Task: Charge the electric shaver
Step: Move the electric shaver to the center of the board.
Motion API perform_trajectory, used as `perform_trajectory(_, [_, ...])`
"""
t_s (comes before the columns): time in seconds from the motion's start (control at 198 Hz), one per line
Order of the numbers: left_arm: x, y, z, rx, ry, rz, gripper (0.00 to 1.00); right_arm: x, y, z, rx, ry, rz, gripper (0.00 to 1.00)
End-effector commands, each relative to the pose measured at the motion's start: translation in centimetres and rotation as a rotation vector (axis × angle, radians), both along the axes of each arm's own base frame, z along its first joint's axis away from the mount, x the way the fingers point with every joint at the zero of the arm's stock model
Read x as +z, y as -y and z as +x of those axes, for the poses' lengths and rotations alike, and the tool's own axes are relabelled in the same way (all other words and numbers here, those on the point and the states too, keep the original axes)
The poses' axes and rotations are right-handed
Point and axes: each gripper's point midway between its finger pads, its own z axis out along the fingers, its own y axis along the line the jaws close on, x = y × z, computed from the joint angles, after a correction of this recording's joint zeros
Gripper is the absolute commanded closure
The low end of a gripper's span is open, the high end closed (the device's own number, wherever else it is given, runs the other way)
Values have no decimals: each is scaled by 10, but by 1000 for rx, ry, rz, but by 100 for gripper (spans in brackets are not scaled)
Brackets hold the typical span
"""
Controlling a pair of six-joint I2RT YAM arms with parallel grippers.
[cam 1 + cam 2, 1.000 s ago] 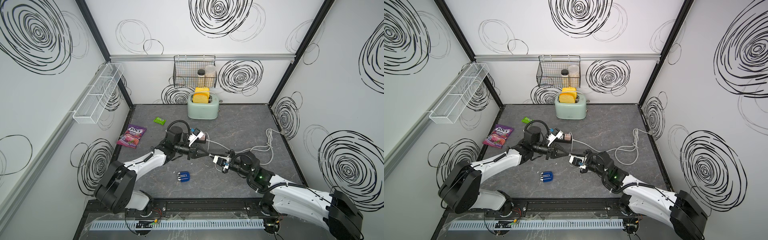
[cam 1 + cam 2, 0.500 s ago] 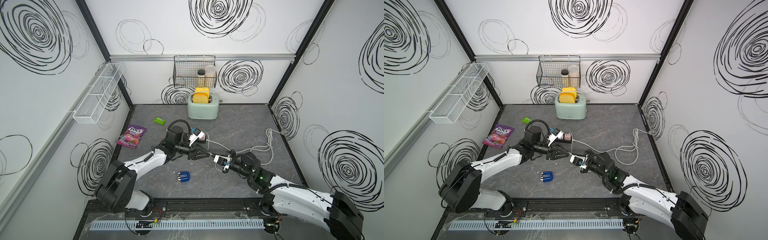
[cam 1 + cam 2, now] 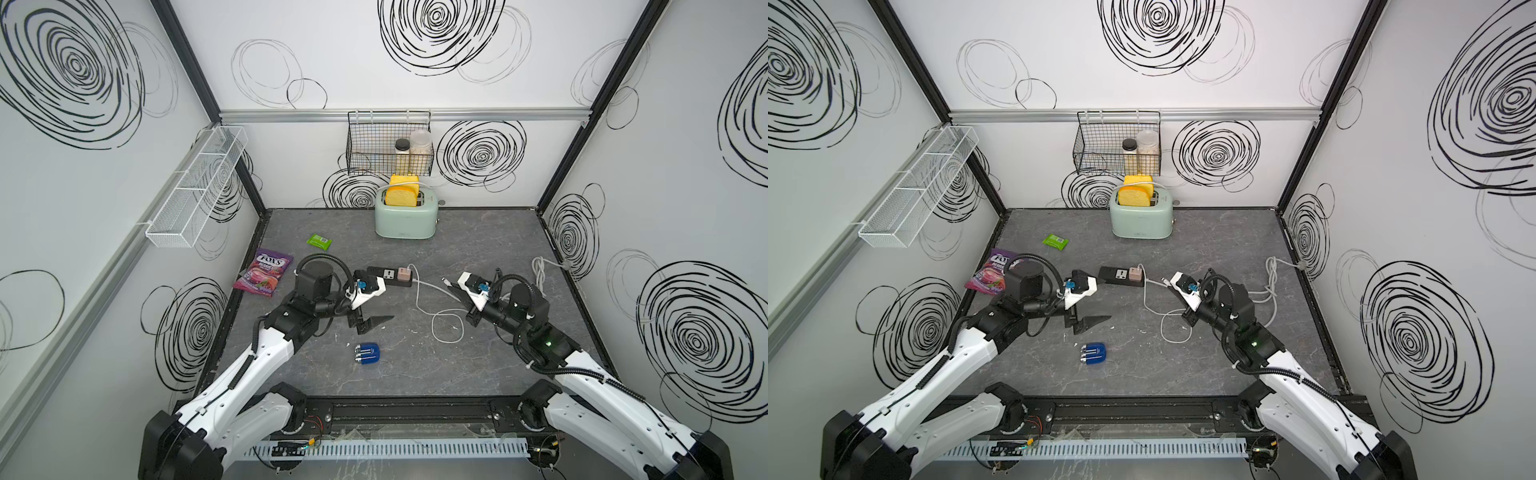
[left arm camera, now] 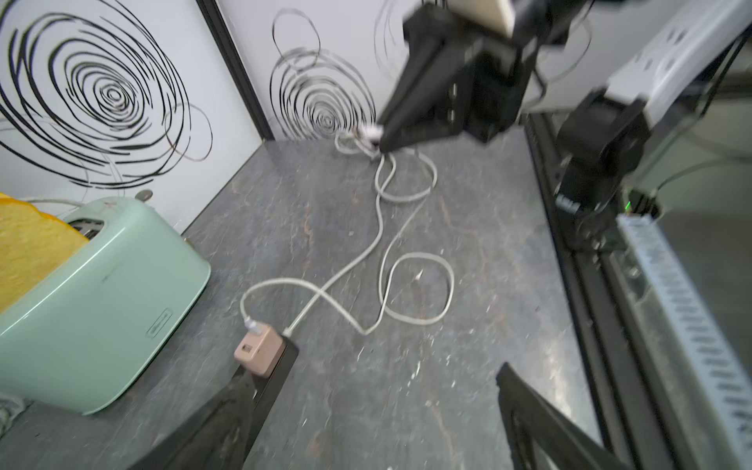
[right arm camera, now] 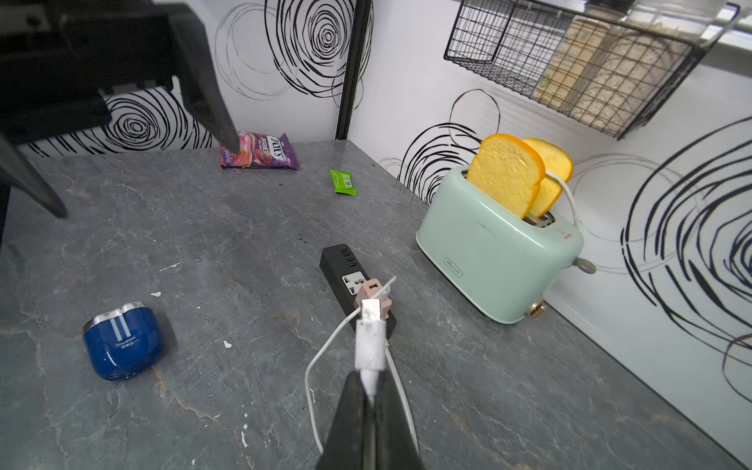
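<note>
The electric shaver (image 3: 368,353) (image 3: 1093,353) (image 5: 122,344), glossy blue with silver strips, lies alone on the grey floor near the front. Just behind it my left gripper (image 3: 376,325) (image 3: 1094,324) (image 4: 373,371) hangs open and empty above the floor. My right gripper (image 3: 455,291) (image 3: 1177,293) (image 5: 368,378) is shut on the white plug (image 5: 370,337) of the charging cable (image 3: 446,328) (image 4: 415,285), raised at the middle right. The cable loops over the floor to a pink adapter (image 3: 403,274) (image 5: 372,291) in the black power strip (image 3: 384,274) (image 5: 346,264).
A mint toaster (image 3: 405,222) with bread stands at the back wall under a wire basket (image 3: 388,145). A candy bag (image 3: 264,270) and a green packet (image 3: 320,240) lie at the left. A bundled white cord (image 3: 540,270) lies at the right wall.
My left gripper has opened and let go of the cable end, then drawn back to the left. My right gripper has kept hold of the plug and lifted away to the right.
</note>
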Motion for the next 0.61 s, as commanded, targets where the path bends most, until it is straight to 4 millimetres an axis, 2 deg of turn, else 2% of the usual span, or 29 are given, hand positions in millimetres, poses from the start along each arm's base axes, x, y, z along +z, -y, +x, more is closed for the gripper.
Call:
perform_trajectory(0.0, [-86, -21, -21, -74, 25, 378, 3, 3, -3, -9, 48, -109, 29, 100])
perform_trajectory(0.071, [-113, -22, -33, -114, 6, 474, 3, 5, -3, -9, 45, -113, 27, 100])
perform_trajectory(0.116, [-122, -21, -38, -134, -13, 496, 3, 6, -2, -9, 47, -110, 27, 100])
perform_trajectory(0.263, [-133, -17, -45, -165, -41, 489, 3, 15, -1, -11, 55, -82, 32, 100])
perform_trajectory(0.455, [-161, -27, -52, -183, -101, 576, 3, 21, -1, -11, 65, -63, 36, 100])
perform_trajectory(0.602, [-167, -34, -55, -177, -124, 611, 3, 21, -1, -12, 69, -64, 34, 100])
